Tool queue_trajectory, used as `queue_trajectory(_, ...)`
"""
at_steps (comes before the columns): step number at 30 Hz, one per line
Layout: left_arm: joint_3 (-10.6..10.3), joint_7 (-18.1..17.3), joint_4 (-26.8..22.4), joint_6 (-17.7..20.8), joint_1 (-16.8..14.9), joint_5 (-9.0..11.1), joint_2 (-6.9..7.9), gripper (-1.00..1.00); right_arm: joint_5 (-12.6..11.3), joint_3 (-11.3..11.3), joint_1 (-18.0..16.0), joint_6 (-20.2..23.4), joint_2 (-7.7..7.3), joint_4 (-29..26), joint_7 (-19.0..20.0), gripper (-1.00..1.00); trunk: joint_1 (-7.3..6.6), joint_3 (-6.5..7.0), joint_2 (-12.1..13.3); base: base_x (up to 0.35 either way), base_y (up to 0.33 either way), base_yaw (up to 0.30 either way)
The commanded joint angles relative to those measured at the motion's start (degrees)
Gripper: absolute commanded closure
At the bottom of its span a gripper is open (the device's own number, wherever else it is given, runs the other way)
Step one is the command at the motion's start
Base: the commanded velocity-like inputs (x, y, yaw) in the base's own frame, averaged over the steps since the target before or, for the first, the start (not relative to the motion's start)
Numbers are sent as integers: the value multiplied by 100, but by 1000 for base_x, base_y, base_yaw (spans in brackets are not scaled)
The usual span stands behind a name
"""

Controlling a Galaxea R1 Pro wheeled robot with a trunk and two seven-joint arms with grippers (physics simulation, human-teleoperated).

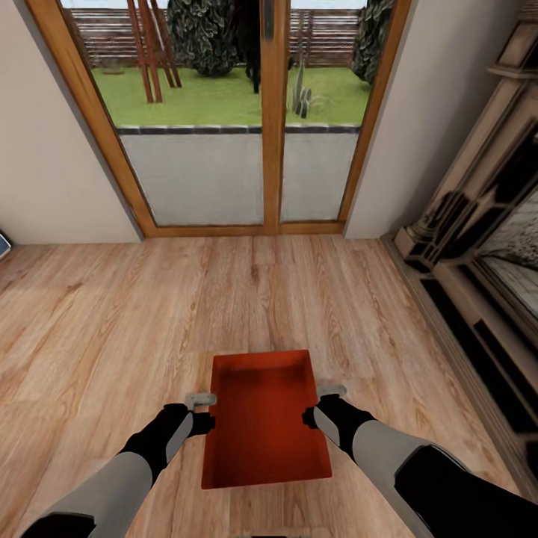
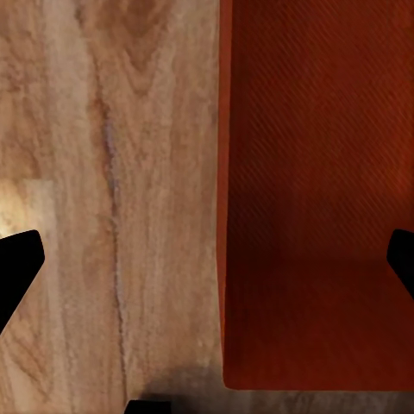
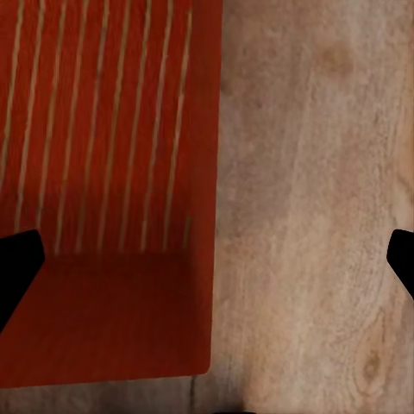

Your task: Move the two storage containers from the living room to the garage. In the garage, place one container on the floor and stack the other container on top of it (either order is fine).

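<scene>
1. On the light wood plank floor (image 1: 112, 314) of the living room, in front of the glass patio doors (image 1: 232, 112), one storage container (image 1: 265, 418) sits between the two arms; a dark wooden fireplace surround (image 1: 478, 246) lines the wall at the right.
2. The left gripper (image 1: 200, 412) hangs at the bin's left long wall. In the left wrist view its fingertips (image 2: 19, 259) stand wide apart, one over bare planks and one over the red interior (image 2: 319, 198), so the wall lies between them and they are not yet closed on it.
3. The container is open-topped and looks empty, with only its red-orange bottom showing. In the right wrist view pale stripes cross its inside (image 3: 103, 129); whether these are ribs, slots or reflections I cannot tell.
4. The right gripper (image 1: 317, 407) mirrors this at the right long wall, fingers (image 3: 17, 267) spread wide, straddling the rim with nothing pinched.
5. Handling, as a judgement: thin-walled plastic, probably light and fairly stiff, though the long walls may flex inward under a hard squeeze. The smooth surface could slip, so pinching each long wall near its middle, at matching heights, should keep it level when lifted.
</scene>
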Motion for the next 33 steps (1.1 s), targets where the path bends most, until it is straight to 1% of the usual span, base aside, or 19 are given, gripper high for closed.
queue_trajectory(1,-40,45,-10,25,-1,62,4,-100,-53,48,-3,31,3,-11,-31,-100,22,-22,-43,0,0,0)
queue_trajectory(6,-40,45,-9,25,-1,65,4,-100,-53,50,0,31,14,-11,-31,-100,132,-112,-244,0,0,0)
queue_trajectory(33,-40,45,-9,25,-1,64,12,-100,-62,46,-1,-136,-31,-11,-34,-100,725,-597,-1327,0,0,0)
